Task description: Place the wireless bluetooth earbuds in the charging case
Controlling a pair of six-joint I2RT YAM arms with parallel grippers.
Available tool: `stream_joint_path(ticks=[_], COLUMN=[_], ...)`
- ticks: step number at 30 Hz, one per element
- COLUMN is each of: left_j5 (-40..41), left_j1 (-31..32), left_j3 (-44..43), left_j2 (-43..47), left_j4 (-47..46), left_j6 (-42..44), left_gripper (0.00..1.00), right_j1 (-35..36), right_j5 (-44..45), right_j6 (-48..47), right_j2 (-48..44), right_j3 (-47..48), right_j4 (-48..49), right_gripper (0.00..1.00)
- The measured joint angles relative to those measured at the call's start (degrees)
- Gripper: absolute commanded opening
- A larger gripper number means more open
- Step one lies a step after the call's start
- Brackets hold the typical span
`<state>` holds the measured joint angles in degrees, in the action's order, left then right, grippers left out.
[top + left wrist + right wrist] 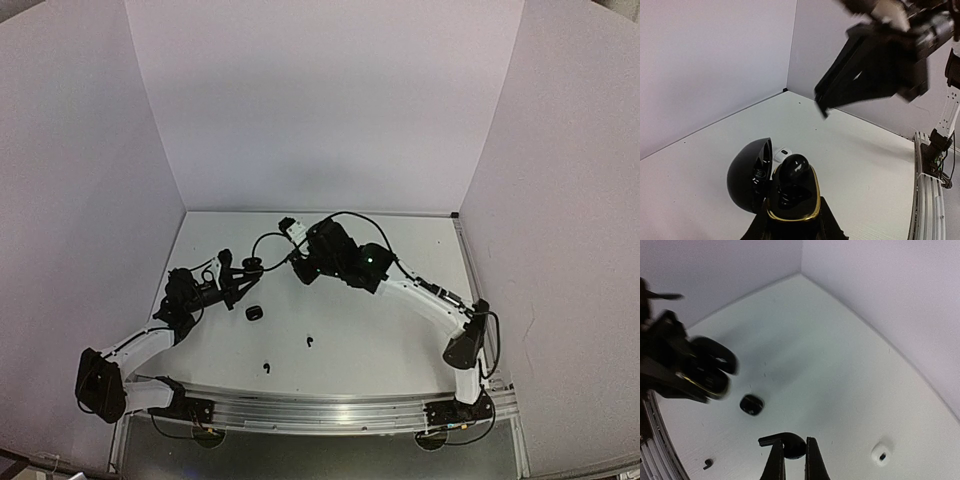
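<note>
My left gripper (792, 222) is shut on an open black charging case (790, 200) with a gold rim, held off the table with its lid (747, 175) swung to the left. One glossy black earbud (795, 167) sits in the case's upper socket. My right gripper (794, 452) is shut on another black earbud (790, 444), its stem pointing left. It hangs above the table, to the right of the held case (707, 372). In the top view the right gripper (300, 268) hovers close to the left gripper (238, 282).
A closed black case (751, 404) lies on the table below the grippers, and a white case (882, 454) lies farther back. Two loose black earbuds (310, 341) (266, 366) lie near the front edge. White walls enclose three sides.
</note>
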<state>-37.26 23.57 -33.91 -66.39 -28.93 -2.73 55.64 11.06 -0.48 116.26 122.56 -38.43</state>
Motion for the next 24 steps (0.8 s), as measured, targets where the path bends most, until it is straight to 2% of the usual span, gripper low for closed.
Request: stream_joint_path(ticks=[4,9,14,24], left_j5=[-1.4,-3.4,-4.9,-6.7], left_j1=[0.0,0.0,0.0,0.0], left_j3=[-0.9,-1.3,-1.3,-1.3], left_j2=[0.0,0.0,0.0,0.0], left_j4=[0.0,0.0,0.2,0.4], left_j6=[2.0,8.0,13.0,14.8], left_gripper=[0.00,0.00,0.00,0.00], right_j1=[5.2,7.6,8.7,9.7], right_j5=[1.5,1.9,1.8,1.4], right_j6=[-8.7,-16.7,-23.2,-30.7], right_j2=[-4.2,-1.6,2.3,3.8], right_j3=[0.3,3.0,3.8,3.8], right_j4=[9.4,15.3,16.4,16.8], right_gripper=[0.00,0.00,0.00,0.00])
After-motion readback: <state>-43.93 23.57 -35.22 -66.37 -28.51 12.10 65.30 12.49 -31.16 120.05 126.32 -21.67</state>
